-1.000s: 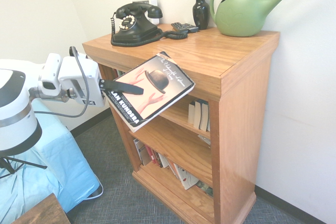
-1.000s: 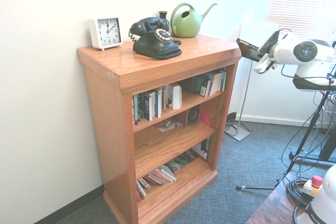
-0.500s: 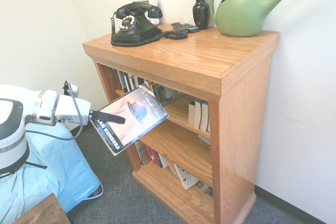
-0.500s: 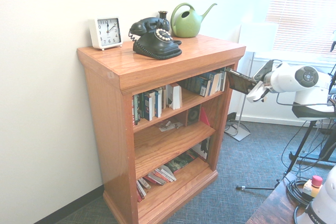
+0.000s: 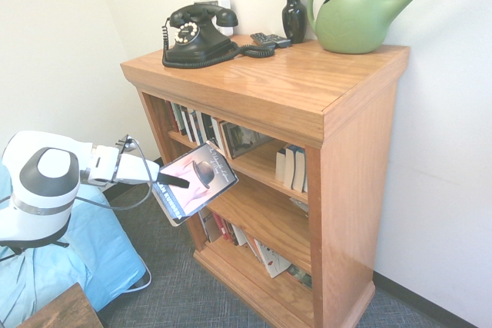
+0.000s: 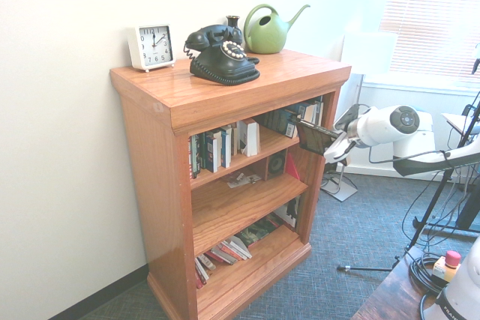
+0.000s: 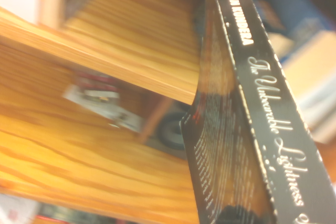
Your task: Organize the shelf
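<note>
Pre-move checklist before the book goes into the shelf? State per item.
1. Grip: gripper shut on the Kundera paperback, ok.
2. Book in front of the shelf, level with the upper tier, ok.
3. Middle tier has bare board, only a few items lying there, ok.
4. Book orientation: tilted, cover facing up, not upright, not ok for spine-out shelving.
5. Clearance to the side panel: book edge looks close in the second exterior view, cannot tell.
</note>
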{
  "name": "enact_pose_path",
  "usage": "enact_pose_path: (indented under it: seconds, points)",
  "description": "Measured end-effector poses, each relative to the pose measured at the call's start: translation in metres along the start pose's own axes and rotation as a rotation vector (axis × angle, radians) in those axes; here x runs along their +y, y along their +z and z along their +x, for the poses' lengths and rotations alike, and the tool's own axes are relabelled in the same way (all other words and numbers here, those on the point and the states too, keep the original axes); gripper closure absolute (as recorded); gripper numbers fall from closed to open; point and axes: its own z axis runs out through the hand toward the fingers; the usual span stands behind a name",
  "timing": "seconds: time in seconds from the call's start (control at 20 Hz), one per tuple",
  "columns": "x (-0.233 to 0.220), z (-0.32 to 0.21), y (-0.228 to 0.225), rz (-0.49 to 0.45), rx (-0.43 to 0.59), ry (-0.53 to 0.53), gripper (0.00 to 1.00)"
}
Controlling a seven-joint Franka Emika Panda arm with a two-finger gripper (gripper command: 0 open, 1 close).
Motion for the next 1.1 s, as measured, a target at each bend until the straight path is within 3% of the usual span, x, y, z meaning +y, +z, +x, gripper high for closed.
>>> enact_pose_path:
  seconds: [0.45,1.1]
  points:
    - [-0.033,0.011,0.064,0.083,-0.023,0.047,1.0]
    - [-0.086,0.023,0.116,0.129,-0.025,0.094,1.0]
